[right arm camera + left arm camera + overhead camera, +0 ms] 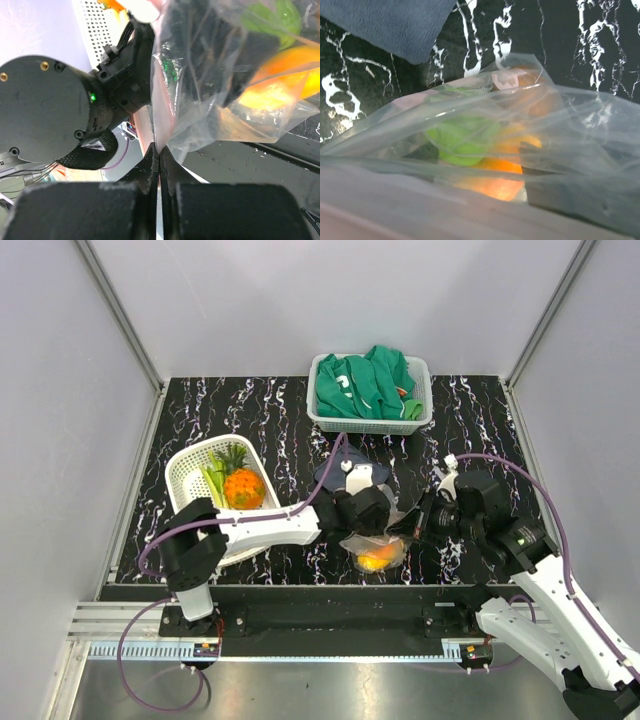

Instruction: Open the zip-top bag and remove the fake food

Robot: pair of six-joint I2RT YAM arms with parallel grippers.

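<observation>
Holding one edge of the zip-top bag (210, 90), the right claw (159, 152) has its two fingers pressed tight together on the clear plastic. The bag sits right in front of that claw and a little to its left. It is between that claw and the left claw (372, 525), which is right above the bag. The left claw's own fingers do not show, so I cannot tell if they are apart or together. Inside the bag is fake food: one green round piece (462, 140) and one orange piece (495, 177) just under it, touching it. There may be more in there, but the crinkly plastic makes it hard to see. Two baskets stand on the black table (250, 410). The white basket (190, 465) is off to the left of the left claw. It holds one orange pineapple (243, 490) and one pale green leek (214, 480), side by side. The far basket (425, 375) is well beyond both claws and holds one green garment (365, 388). One dark cloth (390, 25) lies flat on the table just beyond the left claw, near the bag.
</observation>
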